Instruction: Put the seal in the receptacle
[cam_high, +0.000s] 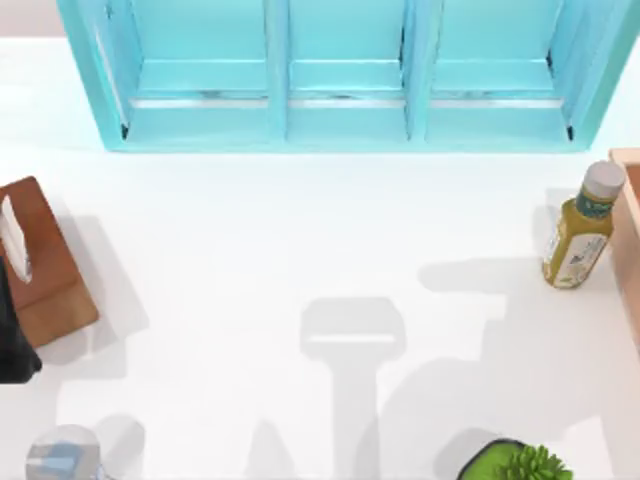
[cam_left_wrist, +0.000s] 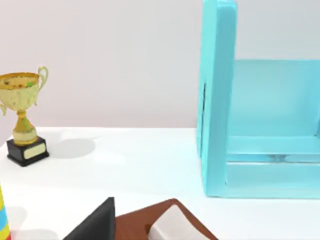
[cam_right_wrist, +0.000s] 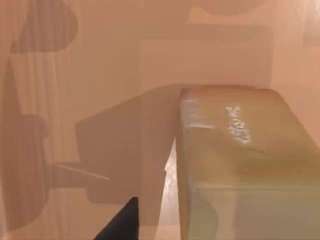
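Note:
The seal (cam_right_wrist: 240, 160), a tan stone-like block with a whitish carved mark on its upper face, sits inside the peach-walled receptacle (cam_right_wrist: 100, 75). My right gripper (cam_right_wrist: 160, 230) is down inside the receptacle and open. Its dark finger (cam_right_wrist: 122, 222) stands just beside the seal with a narrow gap between them. In the top view, part of the receptacle (cam_high: 630, 240) shows at the table's right edge. My left gripper (cam_high: 15, 350) is parked open at the table's left edge, beside the reddish-brown tissue box (cam_high: 40, 265). One of its fingers (cam_left_wrist: 97, 222) shows in the left wrist view.
A yellow-green bottle (cam_high: 580, 230) stands right next to the receptacle. A blue shelf unit (cam_high: 340, 80) spans the back. A green plant (cam_high: 525, 465) is at the front right and a silvery can (cam_high: 62, 455) at the front left. A gold trophy (cam_left_wrist: 22, 120) stands off to the side.

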